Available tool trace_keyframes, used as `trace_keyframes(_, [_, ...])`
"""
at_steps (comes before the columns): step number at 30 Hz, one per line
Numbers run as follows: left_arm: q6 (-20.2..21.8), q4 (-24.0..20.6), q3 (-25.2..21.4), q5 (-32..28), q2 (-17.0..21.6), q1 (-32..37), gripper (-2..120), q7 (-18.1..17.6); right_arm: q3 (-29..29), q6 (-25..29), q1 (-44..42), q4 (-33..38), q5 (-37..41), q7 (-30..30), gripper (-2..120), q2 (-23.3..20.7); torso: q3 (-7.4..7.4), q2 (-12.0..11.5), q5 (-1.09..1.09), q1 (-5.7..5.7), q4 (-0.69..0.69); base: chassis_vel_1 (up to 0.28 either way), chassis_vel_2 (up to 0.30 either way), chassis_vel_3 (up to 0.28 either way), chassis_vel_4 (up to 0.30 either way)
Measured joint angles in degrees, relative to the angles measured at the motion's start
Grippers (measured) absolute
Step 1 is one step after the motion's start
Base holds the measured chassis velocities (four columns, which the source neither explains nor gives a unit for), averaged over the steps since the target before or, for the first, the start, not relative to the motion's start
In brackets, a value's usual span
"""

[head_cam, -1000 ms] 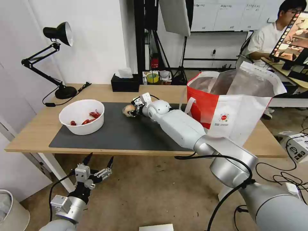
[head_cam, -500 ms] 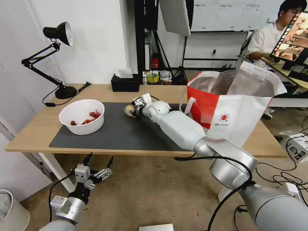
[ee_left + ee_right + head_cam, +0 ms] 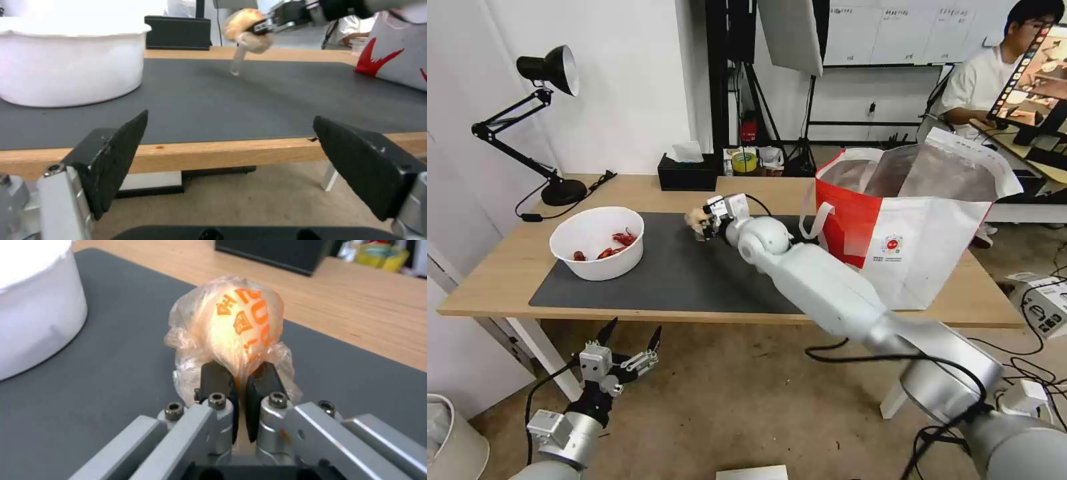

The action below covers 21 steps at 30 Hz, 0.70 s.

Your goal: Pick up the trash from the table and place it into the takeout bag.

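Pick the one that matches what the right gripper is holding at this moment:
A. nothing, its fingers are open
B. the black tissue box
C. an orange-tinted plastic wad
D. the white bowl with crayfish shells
C. The right gripper has its fingers shut on the orange-tinted plastic wad, held clear above the dark mat, while the white bowl sits apart on the mat.

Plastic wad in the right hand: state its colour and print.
Clear plastic wad, orange-tinted, with orange printed characters; clearest in the right wrist view.
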Motion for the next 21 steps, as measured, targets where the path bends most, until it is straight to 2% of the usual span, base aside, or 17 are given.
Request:
trace_keyframes(2, [0.03, 0.00, 0.20, 0.15, -0.02, 0.02, 100, -0.04, -0.30, 0.00, -3.26, 6.18, 1.60, 6.24, 2, -2.37, 0.00, 0.00, 0.00, 0.00, 0.00, 0.000, 0.000, 0.000, 0.000])
trace_keyframes(3, [0.03, 0.00, 0.20, 0.15, -0.02, 0.02, 100, -0.04, -0.30, 0.00, -3.26, 6.18, 1.60, 6.24, 2, -2.37, 0.00, 0.00, 0.00, 0.00, 0.00, 0.000, 0.000, 0.000, 0.000])
trace_keyframes(7, [0.07, -0.23, 0.24, 0.66, -0.41, 0.80, 100, -0.09, -0.20, 0.08, -7.81, 14.94, 2.66, 11.95, 2, -5.67, 0.01, 0.00, 0.00, 0.00, 0.00, 0.000, 0.000, 0.000, 0.000])
trace_keyframes(15, [-0.06, -1.37, 0.32, 1.77, -1.09, 2.02, 100, -0.03, 2.20, -0.47, -10.61, 25.64, 2.89, 13.53, 2, -10.76, 0.00, 0.00, 0.00, 0.00, 0.01, 0.000, 0.000, 0.000, 0.000])
trace_keyframes(21, [-0.09, -1.57, 0.69, 2.44, -1.52, 2.23, 100, 0.03, 7.21, -1.05, -11.99, 33.09, 3.25, 13.30, 2, -16.80, 0.00, 0.00, 0.00, 0.00, 0.00, 0.000, 0.000, 0.000, 0.000])
